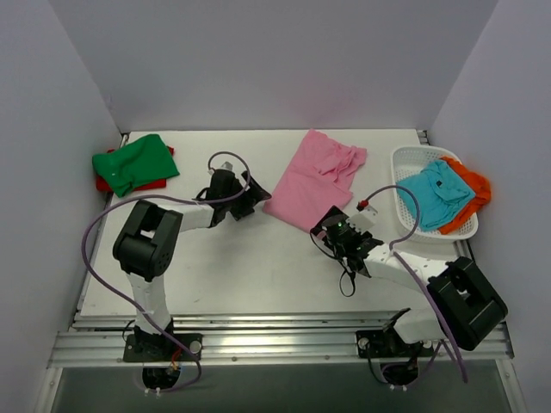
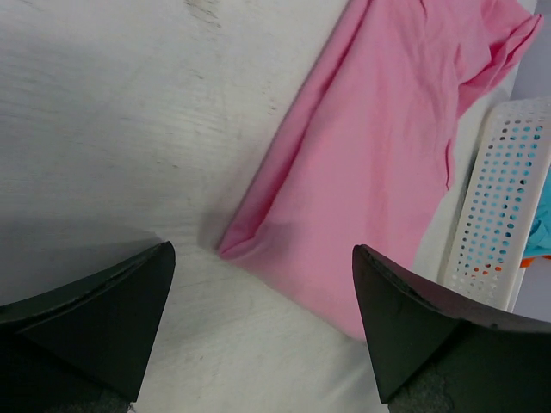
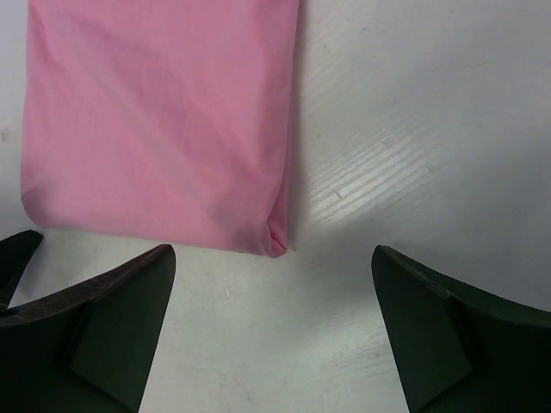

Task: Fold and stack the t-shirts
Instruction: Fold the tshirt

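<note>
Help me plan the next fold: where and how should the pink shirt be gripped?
Probably the pink shirt by its two near folded corners: left gripper on the left corner, right gripper on the right corner, each coming from the bare table side, where doubled edges lie flat and clear.

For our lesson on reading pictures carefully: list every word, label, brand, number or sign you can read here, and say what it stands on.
None: no text can be read in any view.
The pink shirt, green shirt, teal shirt and white basket show no print, tag or logo.
</note>
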You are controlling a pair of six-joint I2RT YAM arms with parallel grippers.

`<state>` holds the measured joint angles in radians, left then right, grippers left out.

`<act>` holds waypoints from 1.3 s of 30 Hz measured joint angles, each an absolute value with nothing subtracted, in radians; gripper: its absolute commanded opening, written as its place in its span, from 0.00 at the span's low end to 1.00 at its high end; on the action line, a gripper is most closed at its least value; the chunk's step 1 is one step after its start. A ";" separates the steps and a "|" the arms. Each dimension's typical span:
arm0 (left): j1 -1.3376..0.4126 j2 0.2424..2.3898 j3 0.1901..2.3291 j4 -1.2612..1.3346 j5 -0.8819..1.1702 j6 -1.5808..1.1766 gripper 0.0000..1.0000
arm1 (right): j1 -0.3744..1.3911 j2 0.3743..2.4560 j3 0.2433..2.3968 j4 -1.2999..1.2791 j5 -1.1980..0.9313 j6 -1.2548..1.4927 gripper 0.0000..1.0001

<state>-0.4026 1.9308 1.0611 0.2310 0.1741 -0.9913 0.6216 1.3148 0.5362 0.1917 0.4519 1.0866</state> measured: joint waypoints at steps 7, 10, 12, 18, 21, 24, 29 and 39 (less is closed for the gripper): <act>-0.448 1.975 1.097 0.284 0.175 -1.014 0.96 | 0.623 1.510 0.575 0.361 0.444 1.110 0.85; -0.448 1.980 1.105 0.283 0.173 -1.015 0.96 | 0.623 1.544 0.589 0.409 0.440 1.111 0.67; -0.448 1.982 1.110 0.281 0.168 -1.015 0.96 | 0.623 1.557 0.591 0.418 0.437 1.114 0.54; -0.448 1.992 1.118 0.290 0.166 -1.018 0.96 | 0.622 1.590 0.592 0.424 0.430 1.125 0.22; -0.448 1.994 1.119 0.294 0.164 -1.018 0.96 | 0.621 1.600 0.592 0.430 0.429 1.126 0.12; -0.448 1.995 1.119 0.296 0.163 -1.018 0.96 | 0.617 1.611 0.592 0.443 0.429 1.125 0.04; -0.448 1.995 1.119 0.302 0.162 -1.022 0.86 | 0.616 1.633 0.598 0.477 0.428 1.126 0.01; -0.453 2.019 1.118 0.297 0.149 -1.032 0.47 | 0.615 1.653 0.610 0.498 0.424 1.126 0.00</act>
